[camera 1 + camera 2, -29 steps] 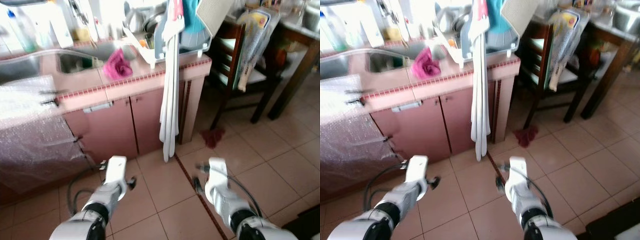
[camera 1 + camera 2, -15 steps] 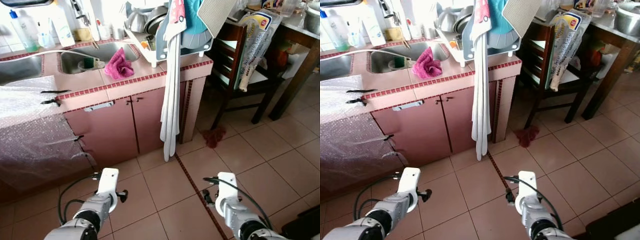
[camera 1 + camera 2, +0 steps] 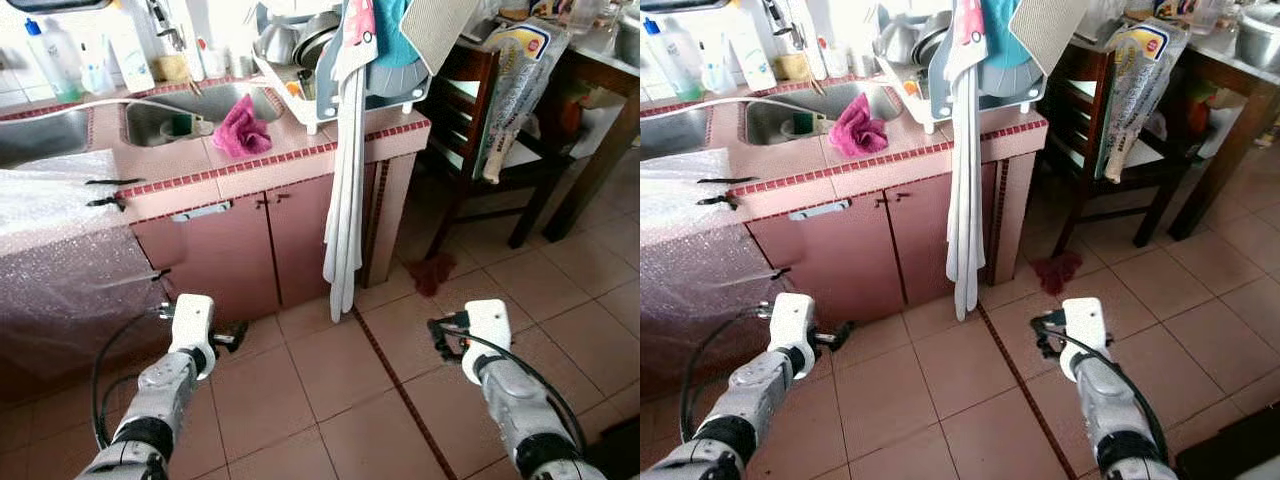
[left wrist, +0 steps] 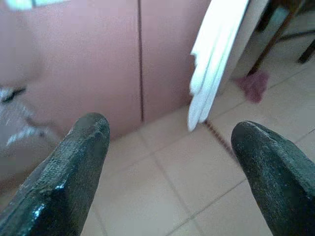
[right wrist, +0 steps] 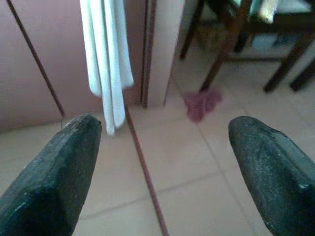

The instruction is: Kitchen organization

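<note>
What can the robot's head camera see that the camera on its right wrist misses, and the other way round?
The head view takes in the pink cloth beside the sink, the dish rack and both arms. The right wrist view adds a close look at its open gripper. Both show the hanging white towel, the reddish rag on the floor and the dark chair.

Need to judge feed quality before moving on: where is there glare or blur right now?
Left eye view: the wall behind the sink is blown out white, washing out the bottles; cabinet and floor read sharp. Left wrist view: the white towel glares, background is soft, and the left tool fingers are dark. Right wrist view: the chair legs and red rag are soft.
</note>
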{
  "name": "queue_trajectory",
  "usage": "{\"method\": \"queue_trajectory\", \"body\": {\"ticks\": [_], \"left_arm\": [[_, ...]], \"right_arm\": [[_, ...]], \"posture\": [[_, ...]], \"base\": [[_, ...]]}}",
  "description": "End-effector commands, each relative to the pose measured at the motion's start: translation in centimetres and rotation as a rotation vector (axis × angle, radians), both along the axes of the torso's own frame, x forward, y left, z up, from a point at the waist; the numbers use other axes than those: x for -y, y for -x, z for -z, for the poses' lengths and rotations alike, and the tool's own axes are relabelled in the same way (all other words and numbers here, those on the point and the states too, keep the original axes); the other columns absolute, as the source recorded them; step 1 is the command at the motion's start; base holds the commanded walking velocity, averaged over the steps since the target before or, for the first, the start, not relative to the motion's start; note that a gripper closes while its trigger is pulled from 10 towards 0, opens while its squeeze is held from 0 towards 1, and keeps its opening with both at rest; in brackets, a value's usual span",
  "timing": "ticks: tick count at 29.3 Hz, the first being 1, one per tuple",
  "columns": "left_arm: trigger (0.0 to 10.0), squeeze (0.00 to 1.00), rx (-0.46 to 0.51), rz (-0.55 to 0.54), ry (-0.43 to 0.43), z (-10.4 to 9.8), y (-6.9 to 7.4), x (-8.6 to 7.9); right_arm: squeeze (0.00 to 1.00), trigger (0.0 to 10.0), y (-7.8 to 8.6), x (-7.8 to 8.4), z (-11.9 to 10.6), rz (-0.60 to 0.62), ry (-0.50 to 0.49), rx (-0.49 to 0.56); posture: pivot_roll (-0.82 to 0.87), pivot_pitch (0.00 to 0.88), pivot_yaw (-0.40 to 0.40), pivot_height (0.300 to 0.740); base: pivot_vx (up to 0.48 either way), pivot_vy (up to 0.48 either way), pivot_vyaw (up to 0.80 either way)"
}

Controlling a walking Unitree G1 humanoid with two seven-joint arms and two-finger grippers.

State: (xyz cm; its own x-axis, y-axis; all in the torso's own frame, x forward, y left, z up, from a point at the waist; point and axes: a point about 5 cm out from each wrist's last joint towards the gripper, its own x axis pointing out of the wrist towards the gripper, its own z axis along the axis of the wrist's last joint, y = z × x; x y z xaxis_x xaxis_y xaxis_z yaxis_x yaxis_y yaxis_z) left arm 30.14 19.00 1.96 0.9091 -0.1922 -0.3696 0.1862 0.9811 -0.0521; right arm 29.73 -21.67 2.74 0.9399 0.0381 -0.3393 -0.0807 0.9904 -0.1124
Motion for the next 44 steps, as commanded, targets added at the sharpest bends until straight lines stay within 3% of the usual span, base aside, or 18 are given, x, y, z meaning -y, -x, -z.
{"method": "queue_trajectory", "body": {"ticks": [1,3,6,9,13,18,23,27,29,30,32,33,39,44], "left_arm": [[10.0,0.00,0.065,0.027,0.007,-0.8,-0.1,0.4],[10.0,0.00,0.178,0.050,0.022,-2.6,-0.1,0.7],[10.0,0.00,0.262,0.076,-0.023,-3.9,1.3,0.5],[10.0,0.00,0.245,0.022,0.011,-3.8,2.2,-0.1],[10.0,0.00,0.258,-0.010,-0.031,-3.9,3.6,-1.2],[10.0,0.00,0.274,0.034,-0.051,-5.1,4.9,-1.2],[10.0,0.00,0.263,0.063,-0.049,-6.0,6.3,-0.3],[10.0,0.00,0.260,0.067,-0.045,-6.1,6.5,0.3],[10.0,0.00,0.246,0.043,-0.020,-6.1,6.7,0.8],[10.0,0.00,0.249,0.027,-0.029,-6.4,6.9,0.8],[10.0,0.00,0.258,0.020,-0.042,-6.5,6.9,0.7],[10.0,0.00,0.260,-0.008,-0.059,-6.7,6.7,0.4],[10.0,0.00,0.280,-0.052,-0.047,-7.8,5.3,0.7],[10.0,0.00,0.274,-0.046,-0.040,-8.1,4.9,1.4]], "right_arm": [[0.00,10.0,-0.1,-0.3,-0.8,-0.014,-0.011,0.041],[0.00,10.0,0.3,-0.5,-1.8,-0.016,-0.033,0.081],[0.00,10.0,2.0,-1.1,-3.0,-0.046,-0.038,0.120],[0.00,10.0,3.0,-1.1,-3.4,-0.055,-0.021,0.128],[0.00,10.0,5.4,-1.1,-5.5,-0.155,0.063,0.163],[0.00,10.0,5.7,-1.6,-7.2,-0.201,0.074,0.175],[0.00,10.0,5.8,-4.1,-8.6,-0.280,0.041,0.196],[0.00,10.0,6.0,-4.4,-9.2,-0.231,0.016,0.199],[0.00,10.0,5.9,-4.2,-9.8,-0.126,0.001,0.207],[0.00,10.0,5.7,-4.0,-10.2,-0.054,-0.007,0.215],[0.00,10.0,5.7,-4.0,-10.2,-0.036,-0.026,0.228],[0.00,10.0,5.7,-3.7,-10.2,0.045,-0.047,0.234],[0.00,10.0,6.1,-4.7,-10.9,-0.020,-0.092,0.266],[0.00,10.0,5.1,-5.2,-11.3,0.009,-0.124,0.266]], "posture": [[-0.02,0.000,0.060,0.740],[-0.02,0.000,0.065,0.740],[-0.03,0.000,0.063,0.740],[-0.02,0.000,0.063,0.740],[-0.03,0.000,0.067,0.740],[-0.02,0.000,0.060,0.740],[-0.01,0.000,0.049,0.740],[-0.01,0.000,0.021,0.740],[0.00,0.000,0.005,0.740],[0.00,0.000,0.004,0.740],[0.00,0.000,0.004,0.740],[0.00,0.000,0.012,0.740],[0.00,0.000,0.020,0.740],[0.01,0.000,0.040,0.740]], "base": [[0.000,0.000,0.00],[0.000,0.000,0.00],[0.000,0.000,0.00],[0.000,0.000,0.00],[0.000,0.000,0.00],[0.000,0.000,0.00],[0.000,0.000,0.00],[0.000,0.000,0.00],[0.000,0.000,0.00],[0.000,0.000,0.00],[0.000,0.000,0.00],[0.000,0.000,0.00],[0.000,0.000,0.00],[0.000,0.000,0.30]]}}
